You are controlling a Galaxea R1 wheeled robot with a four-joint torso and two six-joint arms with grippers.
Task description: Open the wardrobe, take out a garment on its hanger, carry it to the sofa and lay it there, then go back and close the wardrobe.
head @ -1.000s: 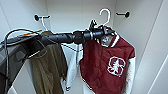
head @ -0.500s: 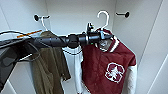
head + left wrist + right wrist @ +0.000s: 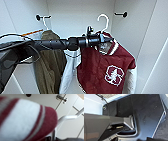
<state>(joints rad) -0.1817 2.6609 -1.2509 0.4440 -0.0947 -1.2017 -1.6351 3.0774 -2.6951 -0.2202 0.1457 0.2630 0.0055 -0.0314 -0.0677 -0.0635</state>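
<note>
Two jackets inside the open wardrobe (image 3: 30,10), white walls and back panel. The garment (image 3: 100,67) is on the right side: maroon body, white sleeves, white-trimmed striped collar, white emblem on the chest. One white sleeve hangs down toward the middle, the other by the right wall. It sits on the hanger (image 3: 103,21), thin and white, whose curved hook is raised with no rod or peg visibly under it; a dark peg (image 3: 122,14) sits on the wall just beside it, apart. The left gripper (image 3: 106,40) reaches in from the left on its dark arm, at the collar and hanger neck; can't tell if its fingers are spread or pinching. In the left wrist view the striped maroon-and-white collar shows very close, with the white hanger arm and a door hinge (image 3: 61,97) behind. Olive-brown jacket (image 3: 48,65) hangs left on its own white hanger (image 3: 45,22) from another peg. Right gripper fingers: cannot tell.
</note>
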